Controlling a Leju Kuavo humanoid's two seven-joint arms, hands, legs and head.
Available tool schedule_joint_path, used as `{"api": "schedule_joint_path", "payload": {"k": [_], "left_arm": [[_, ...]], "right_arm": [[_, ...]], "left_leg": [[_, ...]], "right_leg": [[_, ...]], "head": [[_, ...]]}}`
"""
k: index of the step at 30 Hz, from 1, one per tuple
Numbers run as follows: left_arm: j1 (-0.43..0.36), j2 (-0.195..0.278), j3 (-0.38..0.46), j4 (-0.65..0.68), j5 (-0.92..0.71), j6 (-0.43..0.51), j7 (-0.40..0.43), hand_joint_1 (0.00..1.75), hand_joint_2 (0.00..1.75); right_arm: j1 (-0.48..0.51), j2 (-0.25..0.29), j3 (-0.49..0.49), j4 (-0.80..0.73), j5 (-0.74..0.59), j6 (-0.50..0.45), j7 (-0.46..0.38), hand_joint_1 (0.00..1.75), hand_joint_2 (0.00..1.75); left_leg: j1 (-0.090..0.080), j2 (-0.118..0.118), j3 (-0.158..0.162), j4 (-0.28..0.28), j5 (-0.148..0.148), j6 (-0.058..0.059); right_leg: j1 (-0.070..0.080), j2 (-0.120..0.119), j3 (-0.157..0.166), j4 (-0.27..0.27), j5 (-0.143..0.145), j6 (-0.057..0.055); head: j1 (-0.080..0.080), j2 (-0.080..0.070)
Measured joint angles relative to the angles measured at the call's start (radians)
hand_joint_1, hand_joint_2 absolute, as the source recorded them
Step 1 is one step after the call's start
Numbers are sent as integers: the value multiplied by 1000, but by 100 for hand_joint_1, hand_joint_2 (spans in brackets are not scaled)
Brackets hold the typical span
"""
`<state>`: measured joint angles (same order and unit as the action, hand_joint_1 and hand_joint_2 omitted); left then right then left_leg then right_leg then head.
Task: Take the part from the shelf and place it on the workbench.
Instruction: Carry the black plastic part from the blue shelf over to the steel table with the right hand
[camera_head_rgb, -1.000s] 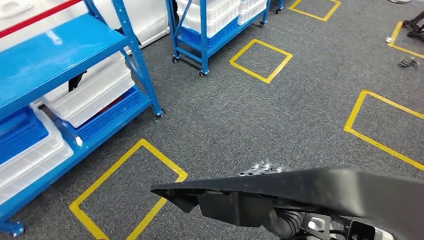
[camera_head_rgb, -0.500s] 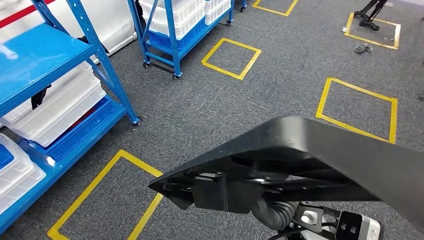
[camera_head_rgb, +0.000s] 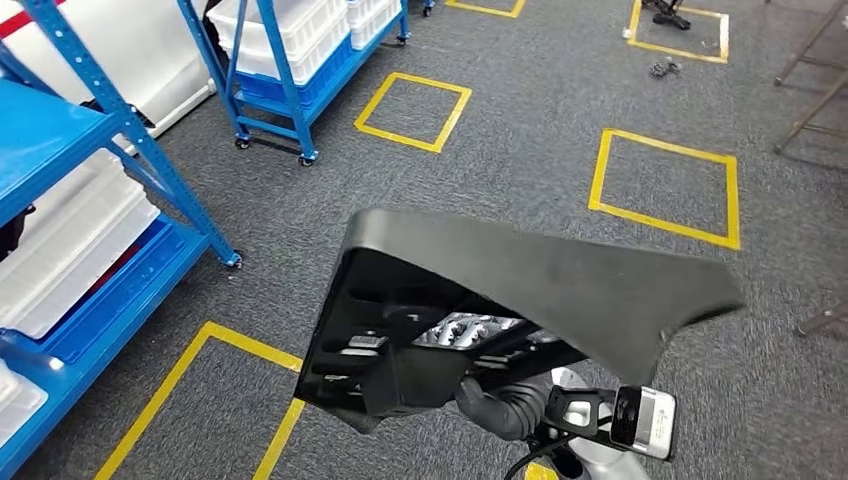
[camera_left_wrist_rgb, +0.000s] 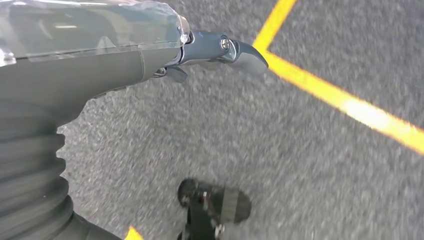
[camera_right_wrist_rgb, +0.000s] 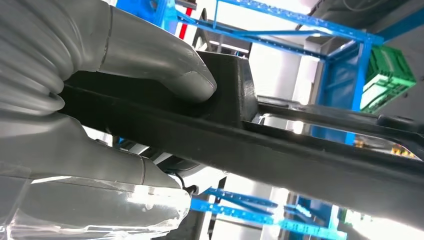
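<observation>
A large black moulded part (camera_head_rgb: 540, 275) fills the lower middle of the head view, tilted with its ribbed underside facing me. My right hand (camera_head_rgb: 468, 330) holds it from below, silvery fingers showing inside the underside. In the right wrist view the thick grey thumb of my right hand (camera_right_wrist_rgb: 125, 55) presses on a black bar of the part (camera_right_wrist_rgb: 300, 155), with the fingers under it. My left hand (camera_left_wrist_rgb: 150, 55) hangs over the grey carpet with its fingers extended and nothing in it.
A blue shelf (camera_head_rgb: 60, 130) with white bins (camera_head_rgb: 60, 240) stands at the left. A second blue wheeled rack (camera_head_rgb: 290, 50) is farther back. Yellow taped squares (camera_head_rgb: 665, 185) mark the grey carpet. Thin metal legs (camera_head_rgb: 815, 70) stand at the far right.
The camera has turned right, so the shelf slid left in the picture. The black part has tipped up from edge-on and now shows its underside.
</observation>
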<state>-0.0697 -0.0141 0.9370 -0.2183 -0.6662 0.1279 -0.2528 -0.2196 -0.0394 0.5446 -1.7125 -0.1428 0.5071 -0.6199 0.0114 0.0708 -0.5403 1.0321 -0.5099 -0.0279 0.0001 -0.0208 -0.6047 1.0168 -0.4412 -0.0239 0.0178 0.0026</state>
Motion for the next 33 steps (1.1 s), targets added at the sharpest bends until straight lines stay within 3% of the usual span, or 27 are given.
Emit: {"api": "schedule_joint_path", "payload": {"k": [1,3,4,5,6,7,9,10,12,14,16,18,20,21,23,25,27,29,31,33], "left_arm": [[1,-2,0,0,-1,-1,3,0,175],[6,-5,3,0,-3,0,10,0,175],[10,-5,5,0,-2,1,12,0,175],[13,-5,8,0,-1,1,14,0,175],[16,-5,10,0,1,1,15,0,175],[17,-5,13,0,3,1,16,0,175],[19,-6,17,0,4,2,17,0,175],[19,-7,19,0,2,4,18,0,175],[22,-9,20,0,-4,12,24,0,175],[24,-11,20,0,-8,17,27,0,175],[21,-12,21,0,-10,15,19,0,175],[19,-12,21,0,-15,9,5,0,175],[20,-12,21,0,-19,7,-7,0,175],[19,-11,21,0,-19,7,-12,0,175],[17,-11,22,0,-19,7,-19,0,175],[14,-11,23,0,-18,-4,-21,0,175],[12,-10,25,0,-16,-26,-21,0,175],[10,-9,27,0,-16,-47,-21,0,175],[8,-7,27,0,-17,-62,-21,0,175],[8,-5,27,0,-19,-71,-21,0,175]], "right_arm": [[-4,0,3,6,-2,-3,-3,175,175],[-9,1,9,18,-7,-11,-7,175,175],[-9,0,10,23,-9,-15,-9,175,175],[-9,0,11,27,-11,-19,-11,175,175],[-8,-1,11,29,-13,-23,-14,175,175],[-7,-2,11,31,-14,-27,-19,175,175],[-1,-5,11,29,-13,-30,-33,175,175],[3,-7,11,27,-10,-30,-39,175,175],[10,-12,11,18,-5,-30,-47,175,175],[13,-18,11,3,-3,-30,-50,175,175],[14,-26,8,-15,0,-31,-47,175,175],[15,-31,3,-32,3,-33,-44,175,175],[19,-34,-2,-43,4,-33,-45,175,175],[22,-37,-4,-47,4,-32,-46,175,175],[26,-40,-7,-56,4,-28,-48,175,175],[23,-41,-7,-68,2,-21,-48,175,175],[18,-42,-6,-81,-1,-14,-46,175,175],[16,-42,-6,-95,-6,-10,-38,175,175],[12,-40,-6,-109,-9,-12,-22,175,175],[7,-37,-6,-117,-10,-14,-5,175,175]], "left_leg": [[1,-19,-16,41,-25,-2],[2,-54,-79,174,-91,-4],[2,-60,-112,236,-112,-4],[2,-64,-133,269,-114,-4],[2,-65,-136,263,-94,-4],[3,-68,-120,217,-57,-3],[8,-101,-65,82,11,-2],[10,-121,-46,36,28,0],[9,-140,-35,9,28,6],[7,-121,-34,5,33,16],[9,-101,-32,0,37,28],[6,-80,-31,-2,37,36],[2,-56,-31,-2,35,40],[1,-44,-31,-2,34,41],[-1,-24,-27,-2,31,39],[-4,-7,-22,-2,26,34],[-6,7,-17,-4,22,25],[-7,20,-12,-7,18,15],[-6,-4,-18,21,-5,7],[-4,-47,-63,124,-62,2]], "right_leg": [[-3,8,4,-6,3,-6],[-2,27,5,-7,3,-12],[-1,38,5,-5,2,-13],[-1,50,5,-3,1,-14],[-1,63,5,1,-1,-13],[-2,76,5,5,-3,-11],[-3,97,3,18,-10,-3],[-3,107,-1,24,-13,2],[-4,125,-11,30,-12,13],[-8,138,-17,31,-10,22],[-5,105,-35,68,-34,30],[-4,51,-89,179,-92,37],[-6,31,-145,288,-131,40],[-6,27,-152,300,-126,39],[-4,14,-104,210,-71,32],[7,-24,-33,77,-26,20],[17,-41,-7,25,-20,10],[16,-20,-6,18,-16,2],[8,-2,2,5,-10,-9],[6,15,8,0,-7,-16]], "head": [[-1,0],[-2,0],[-3,0],[-3,0],[-3,0],[-3,0],[-3,0],[-2,0],[-2,0],[-2,0],[0,0],[2,0],[2,0],[2,0],[3,0],[2,0],[2,0],[2,0],[0,0],[-2,0]]}}
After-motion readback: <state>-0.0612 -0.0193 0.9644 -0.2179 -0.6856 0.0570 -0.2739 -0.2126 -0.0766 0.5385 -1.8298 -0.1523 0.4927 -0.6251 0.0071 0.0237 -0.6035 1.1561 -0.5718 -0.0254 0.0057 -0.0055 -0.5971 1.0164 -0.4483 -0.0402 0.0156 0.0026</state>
